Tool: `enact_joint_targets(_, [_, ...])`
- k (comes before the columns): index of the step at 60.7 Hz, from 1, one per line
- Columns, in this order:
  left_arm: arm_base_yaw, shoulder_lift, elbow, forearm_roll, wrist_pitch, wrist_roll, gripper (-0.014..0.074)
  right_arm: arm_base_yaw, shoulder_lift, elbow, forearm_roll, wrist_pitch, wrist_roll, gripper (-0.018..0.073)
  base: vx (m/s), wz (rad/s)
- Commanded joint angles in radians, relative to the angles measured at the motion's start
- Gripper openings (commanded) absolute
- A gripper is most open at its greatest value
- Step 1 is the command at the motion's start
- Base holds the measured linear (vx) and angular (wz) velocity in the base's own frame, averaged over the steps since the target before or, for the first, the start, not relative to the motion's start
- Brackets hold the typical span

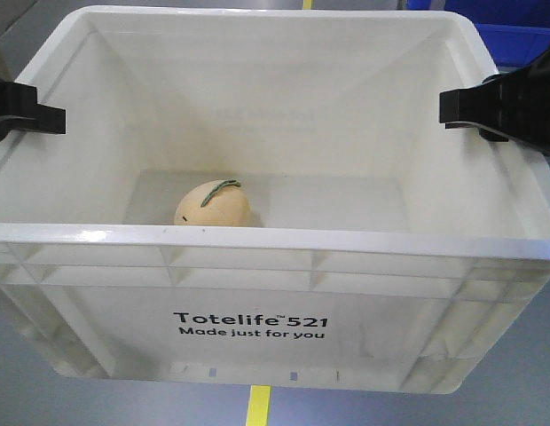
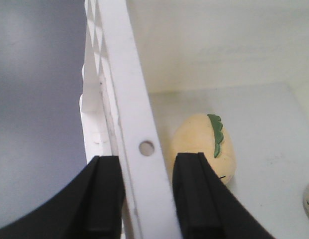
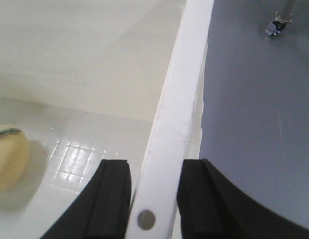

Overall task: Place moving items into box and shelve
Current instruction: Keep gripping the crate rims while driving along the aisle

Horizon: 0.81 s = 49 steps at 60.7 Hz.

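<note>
mango (image 1: 213, 204) underside hidden (box (image 1: 275, 238) rim), bins (image 1: 523, 40) cropped

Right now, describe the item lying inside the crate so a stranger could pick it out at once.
Find the big white crate printed Totelife 521, in front of the blue bins. On its floor, left of centre, lies a pale yellow mango-shaped item. Its green stem strip stands out against the white.
</note>
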Motion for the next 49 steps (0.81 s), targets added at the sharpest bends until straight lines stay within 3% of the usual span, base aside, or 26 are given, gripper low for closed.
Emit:
enact_joint_targets(1, [-0.016, -0.043, -0.054, -0.156, -0.089, 0.022, -0.0008, 0.000, -0.020, -0.042, -0.022, -0.142, 0.014, -0.0006, 0.45, 0.20])
enact_joint_targets(49, [-0.016, -0.043, -0.054, -0.156, -0.088, 0.022, -0.0008, 0.000, -0.020, -0.042, -0.022, -0.137, 0.014, -0.0006, 0.48, 0.18])
